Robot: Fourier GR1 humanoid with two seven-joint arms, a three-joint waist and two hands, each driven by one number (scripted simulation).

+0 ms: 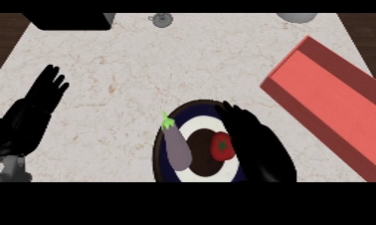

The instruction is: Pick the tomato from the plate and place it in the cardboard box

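A red tomato [221,146] with a green stem lies at the middle of a dark blue and white plate [192,110] near the counter's front edge. A pale purple eggplant [176,147] lies on the plate to the tomato's left. My right hand [257,144] hovers over the plate's right side, fingers straight and pointing away, touching or just beside the tomato's right edge. The red, box-shaped container [327,104] lies at the right, angled. My left hand [33,107] rests open at the left, fingers up.
A black appliance [70,21] stands at the back left. A small grey lidded item [161,19] and a grey bowl [297,17] sit along the back edge. Dark wooden floor shows past the counter's corners.
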